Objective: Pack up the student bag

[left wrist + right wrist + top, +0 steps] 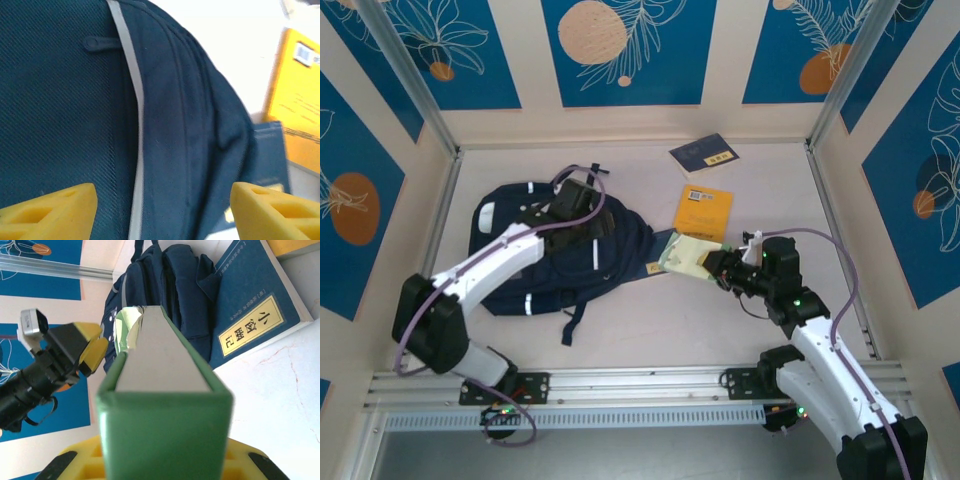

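The left arm (490, 262) reaches forward and inward, and the left pincer (162, 200) hangs with its yellow fingers (50, 210) spread wide. The right arm (825, 345) bends toward the middle, the right pincer (718, 268) clamped on a green book (165, 375).

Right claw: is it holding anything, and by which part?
Yes. The right gripper is shut on the green book, pinching its covers at the end nearest the wrist; the rest sticks out.

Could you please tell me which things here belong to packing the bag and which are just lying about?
In the job: student bag; green book, clamped in the right gripper; navy book against the bag; left gripper, open over the bag.
Lying about: yellow book; second navy book near the back wall; both probably await packing.
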